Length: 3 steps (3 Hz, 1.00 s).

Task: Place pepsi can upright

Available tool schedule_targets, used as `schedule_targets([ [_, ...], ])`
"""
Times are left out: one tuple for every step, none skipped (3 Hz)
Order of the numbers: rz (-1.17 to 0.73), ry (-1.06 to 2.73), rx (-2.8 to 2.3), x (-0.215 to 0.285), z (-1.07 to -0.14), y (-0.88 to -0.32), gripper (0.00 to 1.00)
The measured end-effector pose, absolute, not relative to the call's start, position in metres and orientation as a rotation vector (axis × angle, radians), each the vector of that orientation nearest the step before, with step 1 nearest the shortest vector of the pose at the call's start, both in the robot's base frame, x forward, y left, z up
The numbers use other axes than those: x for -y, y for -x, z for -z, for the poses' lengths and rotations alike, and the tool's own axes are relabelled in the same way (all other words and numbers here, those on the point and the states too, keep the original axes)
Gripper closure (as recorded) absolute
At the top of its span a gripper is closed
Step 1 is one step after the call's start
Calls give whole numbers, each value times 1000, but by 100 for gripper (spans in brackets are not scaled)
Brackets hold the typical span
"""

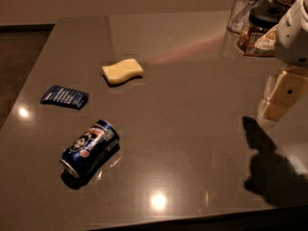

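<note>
Nothing done: the dark-blue metal pepsi can (90,148) lies sideways on the glossy grey table (192,143), my hand (279,97) well apart, state I cannot tell

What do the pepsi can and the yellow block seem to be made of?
The pepsi can, on its side: probably painted metal, glossy, silver end rim. The yellow block: likely soft sponge foam, matte, wavy-edged. The hand hangs at the right, away from both.

pepsi can (90,147) front-L on table (192,129), packet (64,96) & sponge (122,71) behind, jaws far R
</note>
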<state>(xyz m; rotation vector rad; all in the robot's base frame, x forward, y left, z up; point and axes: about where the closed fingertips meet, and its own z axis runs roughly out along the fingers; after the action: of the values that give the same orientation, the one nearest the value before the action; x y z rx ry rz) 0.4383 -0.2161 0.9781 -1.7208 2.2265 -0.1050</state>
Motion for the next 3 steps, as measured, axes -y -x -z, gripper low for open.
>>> schedule_targets([
  [107,1722,-2222,215,-979,-438,0],
  [79,1838,-2116,181,-981,-445,0],
  [51,1948,-2018,150,-981,-450,0],
])
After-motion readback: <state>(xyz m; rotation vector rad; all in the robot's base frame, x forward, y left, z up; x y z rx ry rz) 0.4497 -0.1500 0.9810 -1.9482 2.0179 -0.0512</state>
